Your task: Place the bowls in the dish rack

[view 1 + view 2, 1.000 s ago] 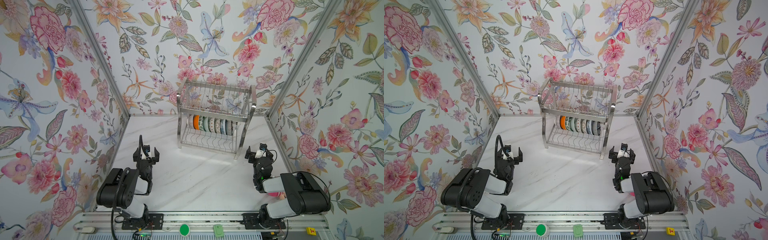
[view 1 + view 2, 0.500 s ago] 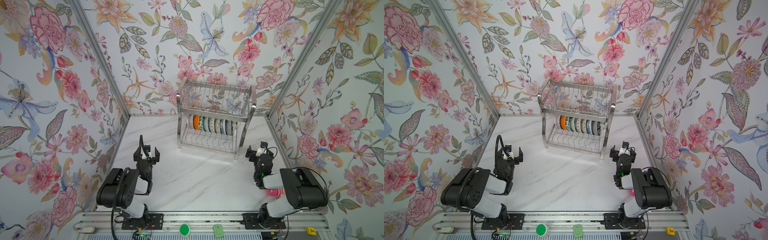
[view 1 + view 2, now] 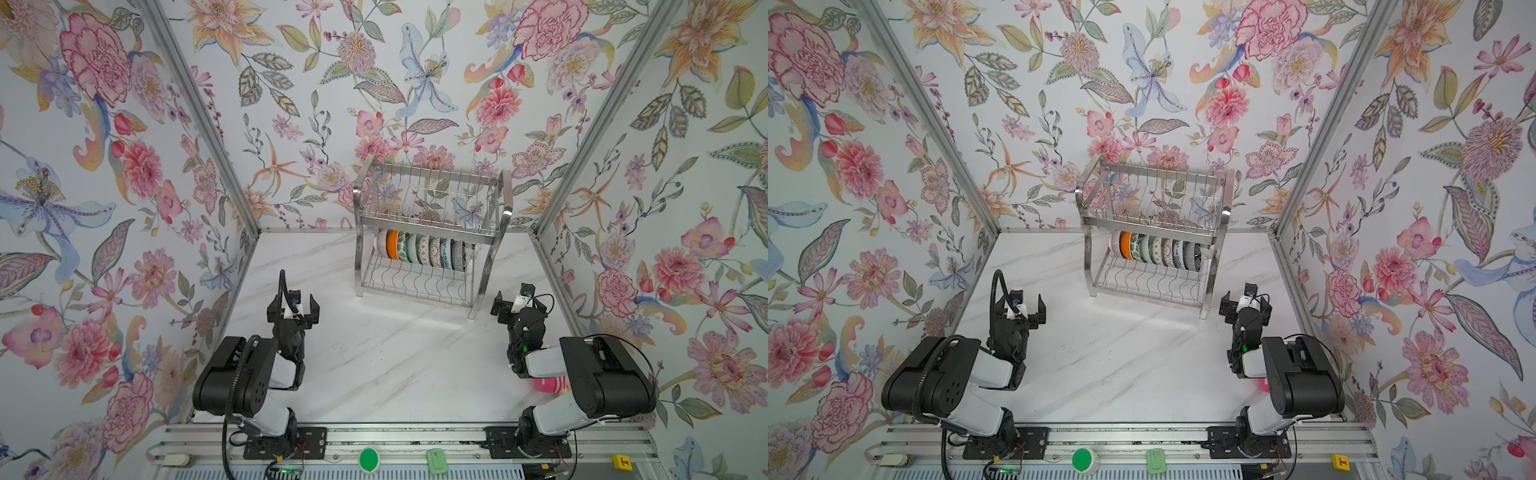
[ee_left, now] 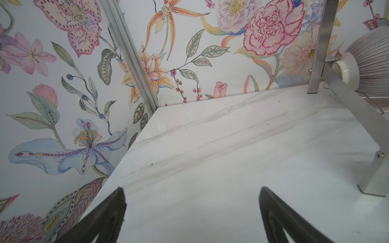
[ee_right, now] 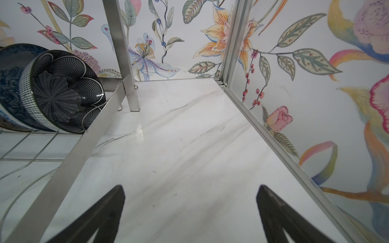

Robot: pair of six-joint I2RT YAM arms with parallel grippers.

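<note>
Top views both: bowls (image 3: 424, 250) stand in row, dish rack (image 3: 484, 278) lower tier; left gripper (image 3: 293, 312), right gripper (image 3: 516, 308) jaws spread wide, empty.

- A white counter with grey marble veins (image 3: 395, 365) fills the middle in both top views; its surface is smooth and a little glossy.
- Three walls stand around it: the back wall (image 3: 374, 83), the left wall (image 3: 83, 216) and the right wall (image 3: 698, 199).
- All three carry the same wallpaper, pale with large pink, orange and blue flowers and grey-green leaves.
- A slim silver metal post (image 3: 199, 116) runs up the back left corner, and a second post (image 3: 601, 116) runs up the back right corner.
- Along the near edge lies a silver metal rail (image 3: 415, 434), with a round green button (image 3: 369, 459) and a small yellow block (image 3: 621, 461).
- The light is soft and even; the shadows on the counter are faint.
</note>
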